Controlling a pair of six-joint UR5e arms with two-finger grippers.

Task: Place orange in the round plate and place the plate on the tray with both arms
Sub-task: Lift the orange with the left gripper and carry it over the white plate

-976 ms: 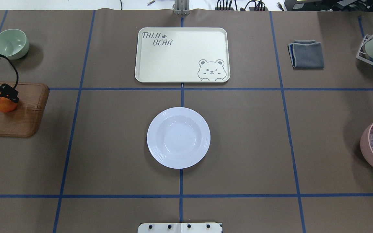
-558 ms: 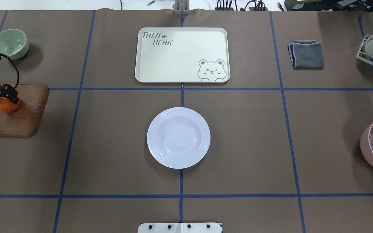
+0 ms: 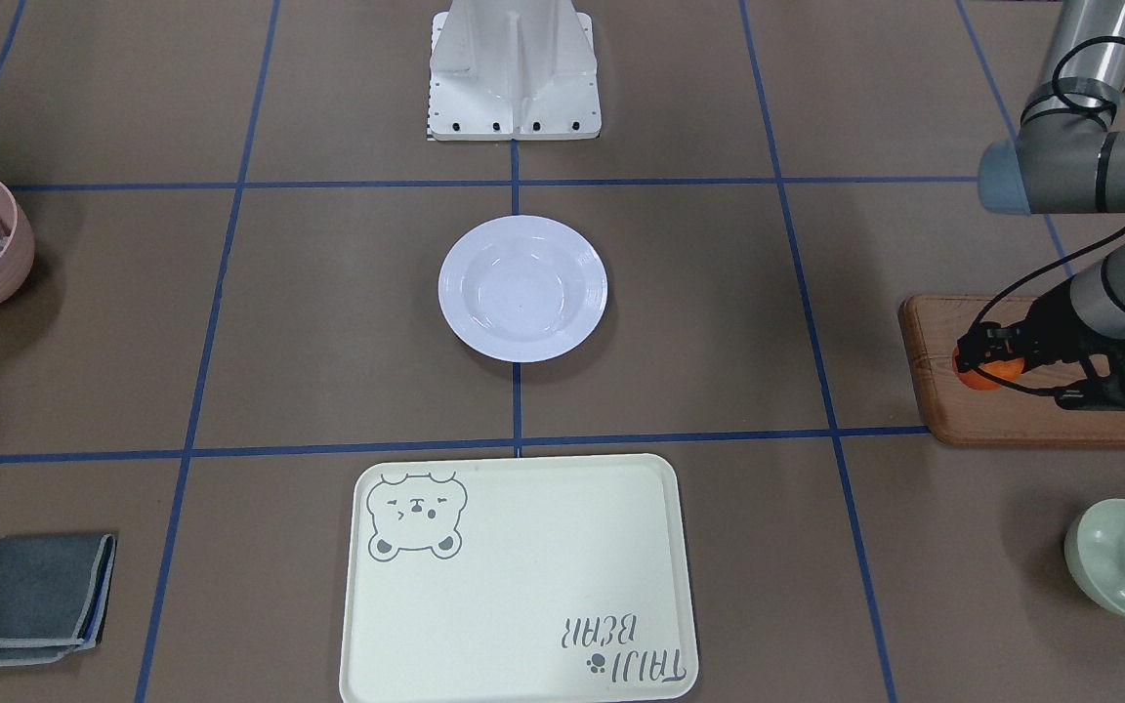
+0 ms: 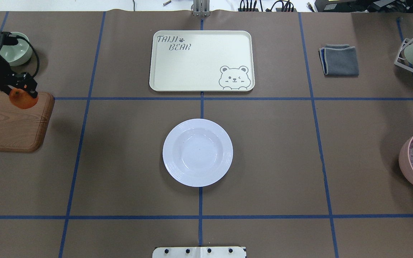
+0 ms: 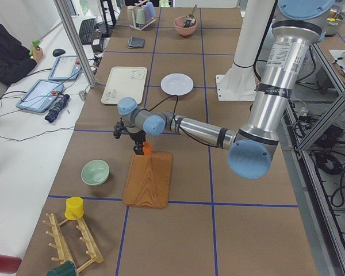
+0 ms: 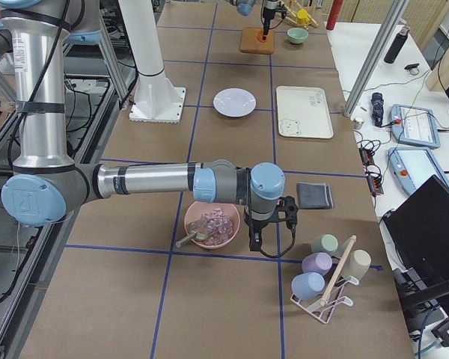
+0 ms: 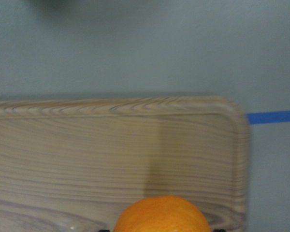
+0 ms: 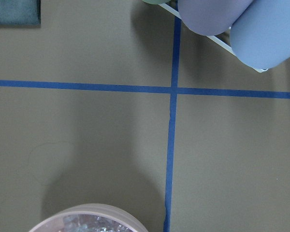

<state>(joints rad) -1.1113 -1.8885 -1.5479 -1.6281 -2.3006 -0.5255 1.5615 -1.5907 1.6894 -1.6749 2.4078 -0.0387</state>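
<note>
1. Left gripper (image 4: pixel 20 94) jaws pinch the small bright-orange round orange (image 4: pixel 23 101) above a corner of the brown wooden board (image 4: pixel 9 132).
2. Right gripper (image 6: pixel 266 233) jaws: state cannot be told.
3. Open brown desk (image 4: pixel 120 161) separates the board from the glossy white round plate (image 4: pixel 197 152) and cream rectangular tray (image 4: pixel 201 61).

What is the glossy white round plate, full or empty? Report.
Empty: overhead and front views show the white round plate bare inside; the small orange fruit is in the left gripper.
</note>
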